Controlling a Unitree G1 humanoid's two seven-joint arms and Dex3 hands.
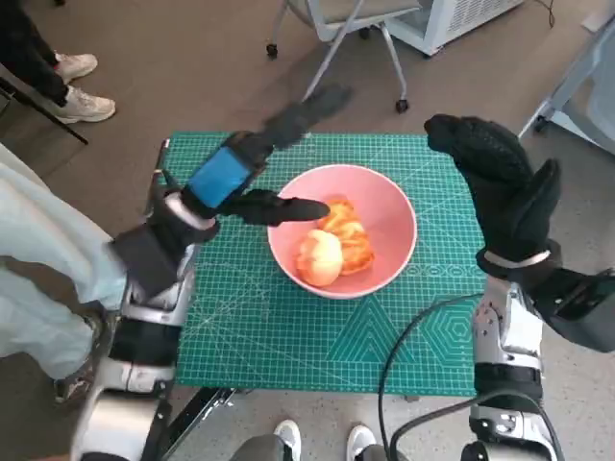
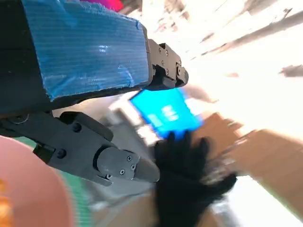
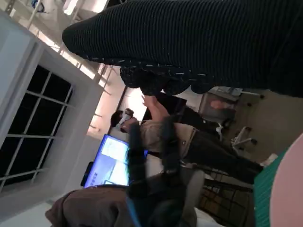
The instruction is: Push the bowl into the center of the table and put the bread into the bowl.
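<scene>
Near the mat's (image 1: 240,336) centre, bowl (image 1: 394,216) holds soft, light bread (image 1: 332,248); mat underneath. Left hand (image 1: 252,168) and right hand (image 1: 504,187) spread, empty.

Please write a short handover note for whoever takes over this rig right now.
Left hand: holds nothing, fingers spread, one reaching over the pink bowl's rim.
Right hand: raised beside the bowl, holds nothing, fingers apart.
Bowl: near the middle of the green mat.
Bread: lying inside the bowl.
Done: both steps look complete.
Left: probably only drawing both hands clear.
</scene>
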